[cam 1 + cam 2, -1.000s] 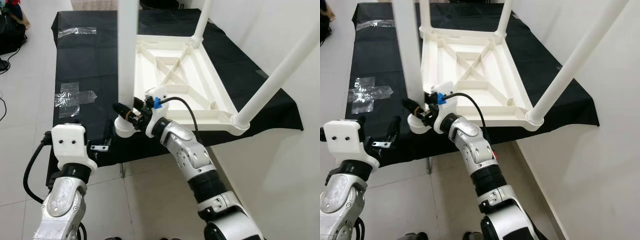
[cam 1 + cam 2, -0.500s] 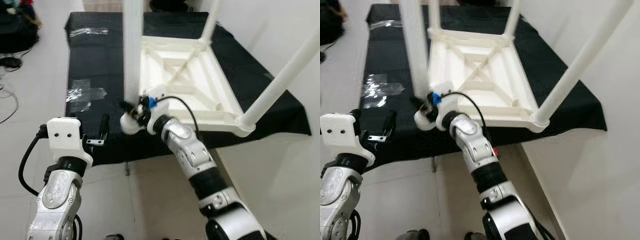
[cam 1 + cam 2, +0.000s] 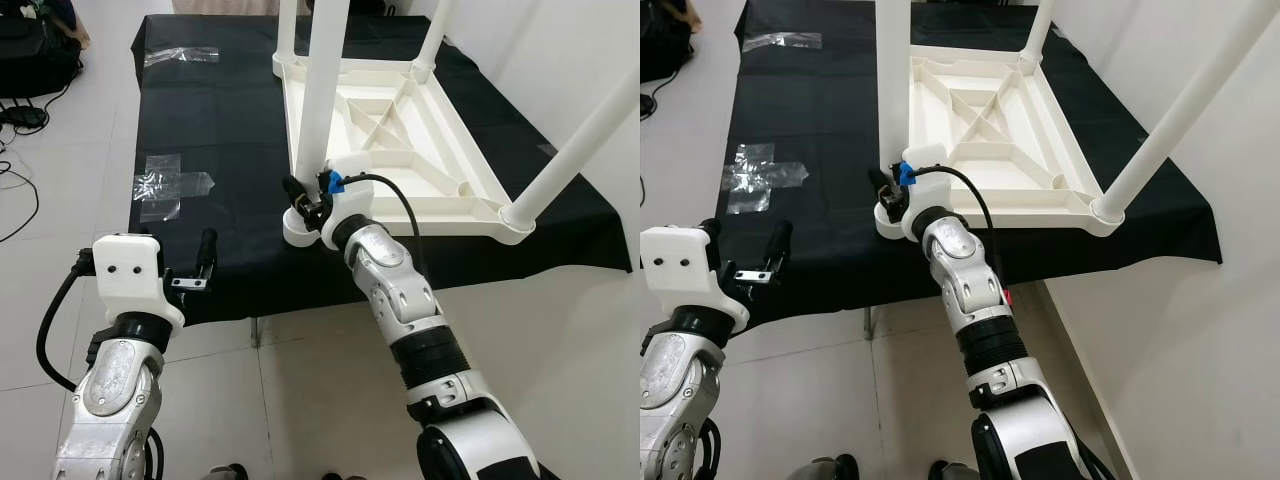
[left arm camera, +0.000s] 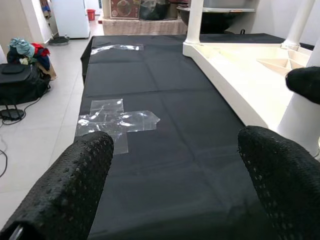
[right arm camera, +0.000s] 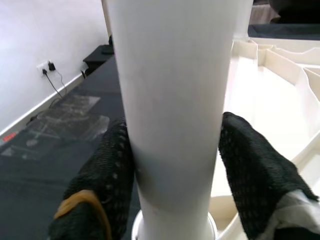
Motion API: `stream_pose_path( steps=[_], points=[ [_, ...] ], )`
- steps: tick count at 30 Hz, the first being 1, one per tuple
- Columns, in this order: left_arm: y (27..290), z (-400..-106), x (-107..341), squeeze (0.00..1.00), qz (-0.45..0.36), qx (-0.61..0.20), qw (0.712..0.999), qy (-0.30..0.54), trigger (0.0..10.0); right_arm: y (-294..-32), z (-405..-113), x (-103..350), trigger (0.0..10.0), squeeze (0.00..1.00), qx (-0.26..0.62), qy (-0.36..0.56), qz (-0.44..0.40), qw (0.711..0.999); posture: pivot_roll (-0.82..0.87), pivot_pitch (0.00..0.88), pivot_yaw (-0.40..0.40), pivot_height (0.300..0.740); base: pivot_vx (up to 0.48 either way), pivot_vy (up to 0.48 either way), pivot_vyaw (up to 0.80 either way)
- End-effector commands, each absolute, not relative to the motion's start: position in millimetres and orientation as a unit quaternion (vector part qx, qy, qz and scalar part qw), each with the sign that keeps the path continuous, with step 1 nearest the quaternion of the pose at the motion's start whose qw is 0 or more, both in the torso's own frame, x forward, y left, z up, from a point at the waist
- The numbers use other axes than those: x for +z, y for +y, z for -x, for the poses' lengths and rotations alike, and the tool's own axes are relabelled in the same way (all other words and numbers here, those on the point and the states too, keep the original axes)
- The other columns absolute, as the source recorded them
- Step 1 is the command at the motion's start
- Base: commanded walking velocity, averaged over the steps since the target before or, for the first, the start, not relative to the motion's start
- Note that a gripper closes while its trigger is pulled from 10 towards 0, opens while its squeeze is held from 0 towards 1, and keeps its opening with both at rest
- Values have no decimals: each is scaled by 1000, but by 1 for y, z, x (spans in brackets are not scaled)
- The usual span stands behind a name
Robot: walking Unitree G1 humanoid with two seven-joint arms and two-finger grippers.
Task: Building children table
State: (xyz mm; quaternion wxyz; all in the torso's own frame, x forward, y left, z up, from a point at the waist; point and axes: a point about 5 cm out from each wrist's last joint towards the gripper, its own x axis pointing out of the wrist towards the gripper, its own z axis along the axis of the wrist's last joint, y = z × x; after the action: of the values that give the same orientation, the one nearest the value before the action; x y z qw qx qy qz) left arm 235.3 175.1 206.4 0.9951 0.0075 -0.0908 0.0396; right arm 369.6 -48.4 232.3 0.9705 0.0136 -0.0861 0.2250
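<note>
A white children's table (image 3: pixel 400 150) lies upside down on a black cloth (image 3: pixel 220 130), its legs pointing up. My right gripper (image 3: pixel 303 203) is shut around the base of the near left leg (image 3: pixel 318 100), just above its round socket. In the right wrist view the black fingers (image 5: pixel 112 170) press both sides of that leg (image 5: pixel 175 100). My left gripper (image 3: pixel 745 250) hangs open over the cloth's front edge, well left of the table, with nothing between its fingers (image 4: pixel 70 185).
Crossed clear tape (image 3: pixel 165 185) is stuck on the cloth at left, and another strip (image 3: pixel 180 57) at the back. The near right leg (image 3: pixel 580 140) slants out toward the white wall. Bags (image 3: pixel 35 50) and cables lie on the tile floor at far left.
The head camera has shifted, so the whole scene sits further right and up. My right gripper keeps its hold on the leg base. The left gripper's finger now shows beside its wrist block.
</note>
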Motion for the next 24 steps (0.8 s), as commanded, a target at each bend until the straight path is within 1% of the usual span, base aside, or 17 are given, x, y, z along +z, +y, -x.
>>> stream_pose_path(
  steps=[1, 5, 6, 9, 10, 12, 13, 15, 16, 18, 19, 20, 21, 22, 24],
  points=[
    [173, -234, 203, 0, -7, 35, 996, -86, 10000, -46, -368, 237, 10000, 0, 224, -93, -25, 970, 46, 213, -138, 740, 0, 0, 0],
    [173, -234, 203, 0, -7, 36, 996, -86, 10000, -48, -368, 240, 10000, 0, 216, -99, -30, 971, 45, 215, -138, 740, 0, 0, 0],
    [173, -232, 202, 0, -5, 35, 996, -83, 10000, -53, -365, 249, 10000, 0, 225, -126, -70, 964, 44, 216, -139, 740, 0, 0, 0],
    [173, -232, 201, 0, -4, 35, 996, -83, 10000, -54, -362, 253, 10000, 0, 236, -138, -88, 958, 44, 216, -139, 740, 0, 0, 0],
    [172, -232, 201, 0, -4, 32, 996, -82, 10000, -60, -358, 256, 10000, 0, 232, -159, -99, 954, 43, 214, -140, 740, 0, 0, 0],
    [168, -231, 199, 0, -4, 27, 996, -79, 10000, -79, -352, 257, 10000, 0, 187, -207, -86, 957, 41, 214, -140, 740, 0, 0, 0],
    [167, -230, 199, 0, -3, 24, 997, -79, 10000, -86, -350, 254, 10000, 0, 173, -206, -103, 958, 39, 213, -135, 740, 0, 0, 0],
    [167, -230, 198, 0, -3, 23, 997, -79, 10000, -89, -349, 252, 10000, 0, 167, -201, -117, 958, 39, 213, -135, 740, 0, 0, 0],
    [166, -230, 198, 0, -2, 22, 997, -78, 10000, -87, -345, 248, 10000, 0, 191, -188, -145, 952, 38, 211, -132, 740, 0, 0, 0],
    [166, -230, 198, 0, -2, 22, 997, -78, 10000, -87, -345, 248, 10000, 0, 191, -188, -145, 952, 38, 211, -132, 740, 0, 0, 0],
    [166, -230, 197, 0, -2, 21, 997, -77, 10000, -83, -341, 246, 10000, 0, 219, -175, -175, 944, 38, 209, -131, 740, 0, 0, 0],
    [166, -230, 197, 0, -2, 21, 997, -77, 10000, -83, -341, 246, 10000, 0, 219, -175, -175, 944, 38, 209, -131, 740, 0, 0, 0],
    [166, -230, 197, 0, -2, 20, 997, -77, 10000, -72, -330, 239, 10000, 0, 301, -138, -216, 918, 37, 204, -129, 740, 0, 0, 0],
    [165, -231, 197, 0, -2, 20, 997, -76, 10000, -65, -320, 235, 10000, 0, 361, -114, -243, 893, 37, 203, -128, 740, 0, 0, 0],
    [165, -231, 197, 0, -2, 20, 997, -76, 10000, -65, -320, 235, 10000, 0, 361, -114, -243, 893, 37, 203, -128, 740, 0, 0, 0]
  ],
)
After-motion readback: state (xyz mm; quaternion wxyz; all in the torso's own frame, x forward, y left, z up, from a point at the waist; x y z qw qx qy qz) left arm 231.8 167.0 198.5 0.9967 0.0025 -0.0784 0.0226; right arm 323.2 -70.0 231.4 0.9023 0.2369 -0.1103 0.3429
